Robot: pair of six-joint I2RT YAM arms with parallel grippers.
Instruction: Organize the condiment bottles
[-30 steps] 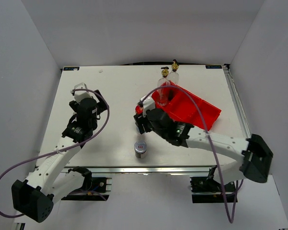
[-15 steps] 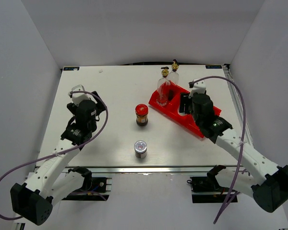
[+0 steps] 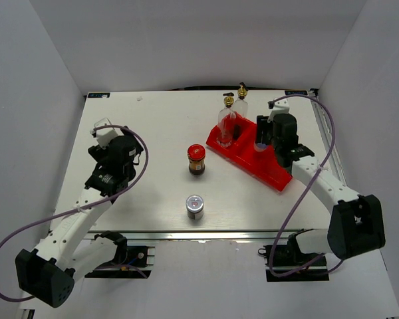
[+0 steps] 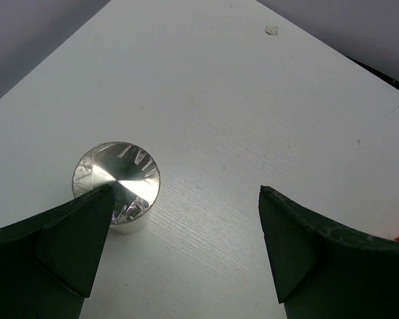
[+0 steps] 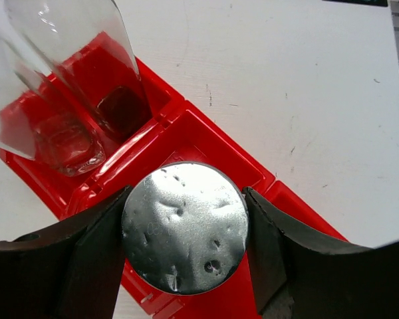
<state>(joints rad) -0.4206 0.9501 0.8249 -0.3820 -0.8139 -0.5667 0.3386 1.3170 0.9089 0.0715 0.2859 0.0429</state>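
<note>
My right gripper (image 3: 262, 135) is shut on a silver-capped shaker (image 5: 184, 226) and holds it over the middle compartment of the red tray (image 3: 279, 178). Two clear glass bottles (image 3: 227, 123) with gold-and-black spouts stand in the tray's far-left compartment (image 5: 123, 109). On the table's middle stands a dark jar with a red lid (image 3: 197, 159). Nearer the front edge is a shaker (image 3: 195, 206) with a red label on its cap. My left gripper (image 4: 186, 193) is open above the table, and another silver-capped shaker (image 4: 116, 183) stands just beside its left finger (image 4: 66, 239), outside the jaws.
The tray (image 5: 206, 133) lies at an angle on the table's right half, its near-right compartment (image 3: 274, 167) holding nothing that I can see. Purple cables loop from both arms. White walls enclose the table on three sides.
My right arm has swung from the table's middle, where it covered the red-lidded jar, to the tray. My left arm has shifted slightly left.
</note>
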